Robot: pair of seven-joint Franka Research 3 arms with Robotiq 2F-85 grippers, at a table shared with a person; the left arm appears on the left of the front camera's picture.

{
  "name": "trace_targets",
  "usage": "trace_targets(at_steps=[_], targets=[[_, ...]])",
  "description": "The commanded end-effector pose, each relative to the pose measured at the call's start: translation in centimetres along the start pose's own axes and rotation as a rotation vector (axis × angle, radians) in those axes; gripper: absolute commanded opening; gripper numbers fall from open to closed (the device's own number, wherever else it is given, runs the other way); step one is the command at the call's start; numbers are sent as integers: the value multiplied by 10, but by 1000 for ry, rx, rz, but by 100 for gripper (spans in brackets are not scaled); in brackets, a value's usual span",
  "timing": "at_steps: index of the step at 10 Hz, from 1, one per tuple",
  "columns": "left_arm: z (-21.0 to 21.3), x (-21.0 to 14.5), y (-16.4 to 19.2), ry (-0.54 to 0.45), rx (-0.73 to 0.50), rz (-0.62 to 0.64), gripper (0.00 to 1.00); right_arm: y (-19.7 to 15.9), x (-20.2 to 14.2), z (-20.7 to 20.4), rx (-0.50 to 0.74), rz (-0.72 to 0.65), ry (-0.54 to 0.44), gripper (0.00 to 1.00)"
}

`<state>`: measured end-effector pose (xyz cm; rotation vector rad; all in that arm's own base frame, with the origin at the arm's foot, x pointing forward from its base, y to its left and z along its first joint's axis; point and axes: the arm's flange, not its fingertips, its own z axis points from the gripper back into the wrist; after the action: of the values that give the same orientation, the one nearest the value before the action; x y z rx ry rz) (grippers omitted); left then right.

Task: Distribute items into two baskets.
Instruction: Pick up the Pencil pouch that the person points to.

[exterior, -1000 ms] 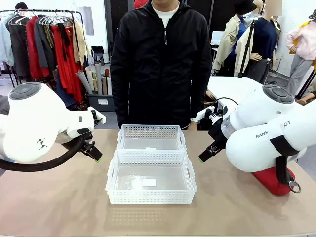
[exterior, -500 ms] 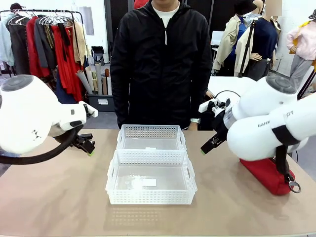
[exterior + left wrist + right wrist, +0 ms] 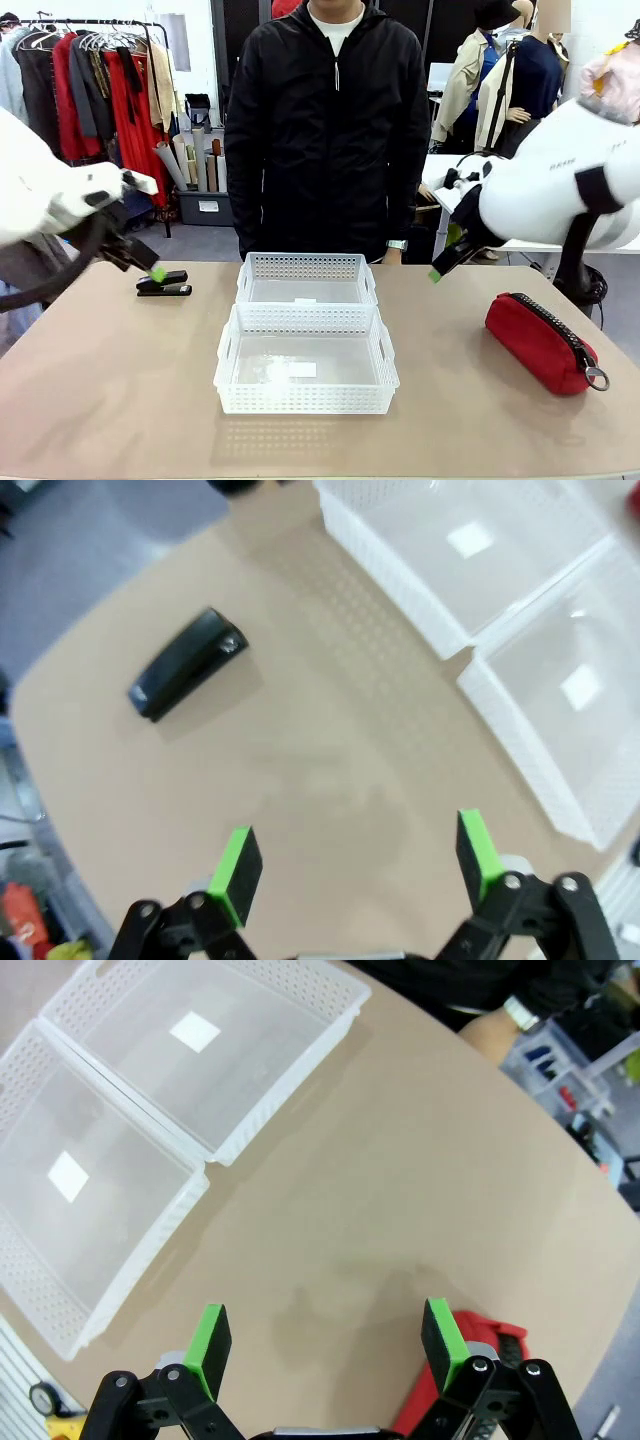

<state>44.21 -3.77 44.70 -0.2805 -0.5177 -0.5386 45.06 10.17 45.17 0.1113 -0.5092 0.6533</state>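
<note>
Red pouch (image 3: 540, 342) and black stapler (image 3: 164, 287) lay in plain sight on the table (image 3: 120, 400). A second before, the arms had hung low over both ends of it. The left one blocked the stapler and the right one covered most of the pouch. Both arms had since lifted and drawn outward.

The left gripper (image 3: 357, 855) had its fingers spread wide and held nothing, with the stapler well ahead of them on bare tabletop. The right gripper (image 3: 326, 1334) was likewise wide open and empty, above the table between the baskets and the pouch.

The near basket (image 3: 305, 397) and far basket (image 3: 305, 267) had not moved. They touched end to end in the middle, and both were empty. By my reading the sorting had not begun, and each arm had one item on its own side to go for.

In the right wrist view the pouch was only a red corner behind one finger. In the front view the left fingertip sat close above the stapler, so any gap there was hard to judge. One of the person's hands could be made out at the far edge of the table.
</note>
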Motion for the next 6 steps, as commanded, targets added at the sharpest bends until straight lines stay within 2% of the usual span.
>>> trace_targets(at_steps=[1, 3, 6], targets=[[20, -4, 40, 17, -21, 46, 100, -41, -2, 13, 89, -9, -2, 100], [47, -17, 66, 5, -5, 102, 100, -72, -18, 37, 140, -58, -58, 100], [85, -26, 90, -60, -3, 190, 100, -116, -48, 80, 240, -160, -206, 100]])
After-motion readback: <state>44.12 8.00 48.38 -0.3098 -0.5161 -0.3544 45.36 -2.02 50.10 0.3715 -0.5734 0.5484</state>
